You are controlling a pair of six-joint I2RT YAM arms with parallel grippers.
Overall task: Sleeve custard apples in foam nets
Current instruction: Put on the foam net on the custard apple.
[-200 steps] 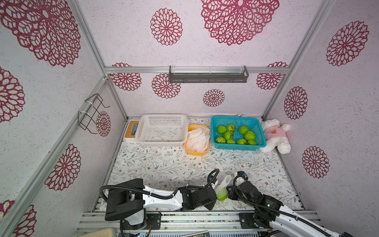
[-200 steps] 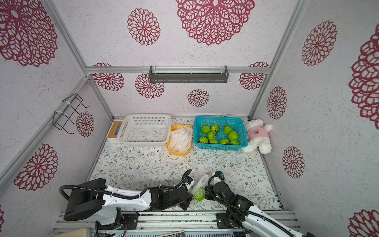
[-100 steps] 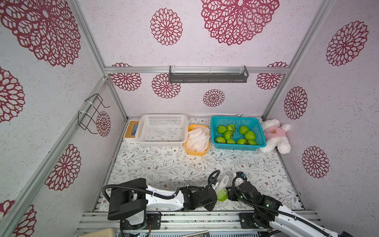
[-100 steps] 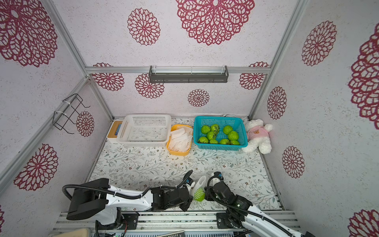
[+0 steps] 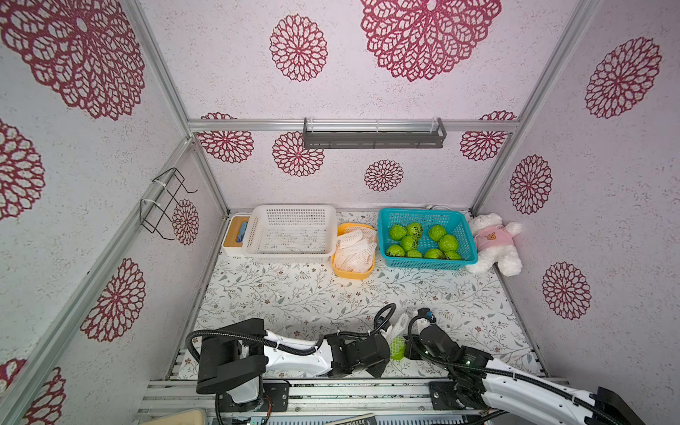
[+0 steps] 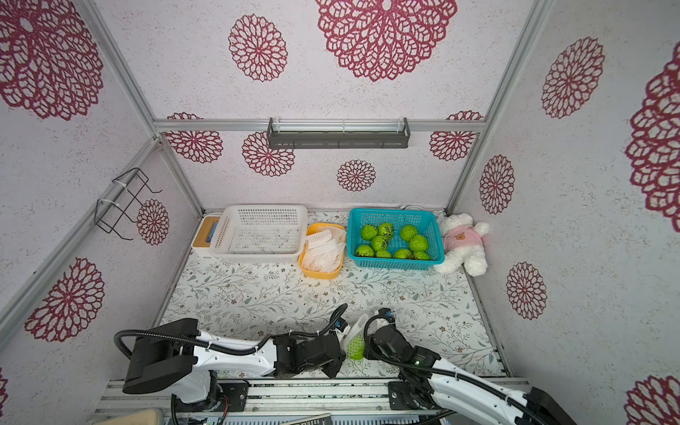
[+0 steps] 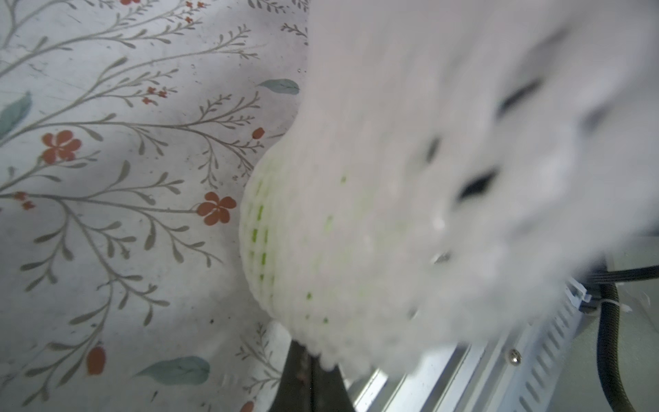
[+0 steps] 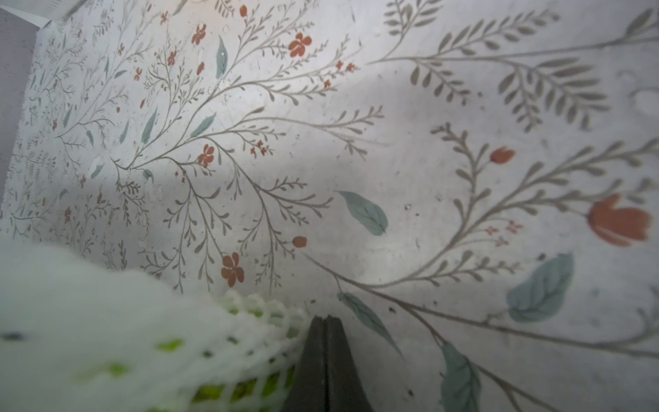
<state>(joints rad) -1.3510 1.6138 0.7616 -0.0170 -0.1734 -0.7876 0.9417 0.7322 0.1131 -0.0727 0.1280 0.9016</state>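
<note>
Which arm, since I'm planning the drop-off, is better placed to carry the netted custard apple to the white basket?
Left, probably: the white basket sits on its side; left gripper and right gripper both flank the custard apple.

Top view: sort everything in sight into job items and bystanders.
Job: netted custard apple, custard apples in teal basket, foam nets in yellow tray, probably white basket.
Bystanders: teddy bear, wooden-lidded box, wall shelf, wire rack.

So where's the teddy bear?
In both top views the teddy bear lies in the table's far right corner, right beside the blue basket of custard apples.
</note>
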